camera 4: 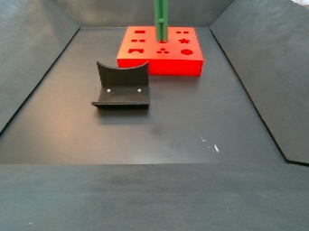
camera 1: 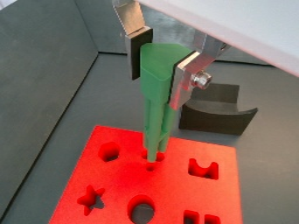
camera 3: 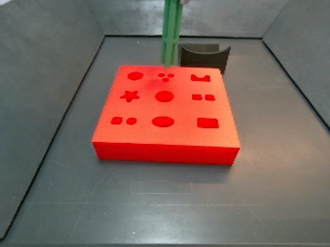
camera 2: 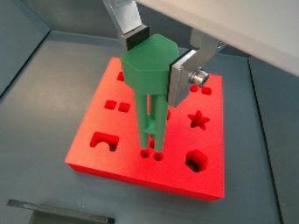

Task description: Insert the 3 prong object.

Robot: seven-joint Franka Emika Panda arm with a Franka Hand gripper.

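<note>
My gripper (camera 1: 162,59) is shut on the thick top of the 3 prong object (camera 1: 158,96), a long green bar held upright. It shows in both wrist views (camera 2: 146,74). Its thin prongs (camera 2: 149,131) point down at a cluster of three small holes in the red block (camera 2: 181,136). In a side view the green bar (camera 3: 172,29) ends a little above the red block (camera 3: 180,135) near its far edge. The bar (camera 4: 161,23) also stands over the red block (camera 4: 163,65) here. The gripper itself is out of frame in both side views.
The red block (camera 1: 122,188) has several shaped holes: star, circle, squares, U shape. The black curved block (camera 3: 204,55) stands right behind it, and it also shows in a wrist view (camera 1: 216,112) and a side view (camera 4: 121,88). Grey bin walls slope up on all sides.
</note>
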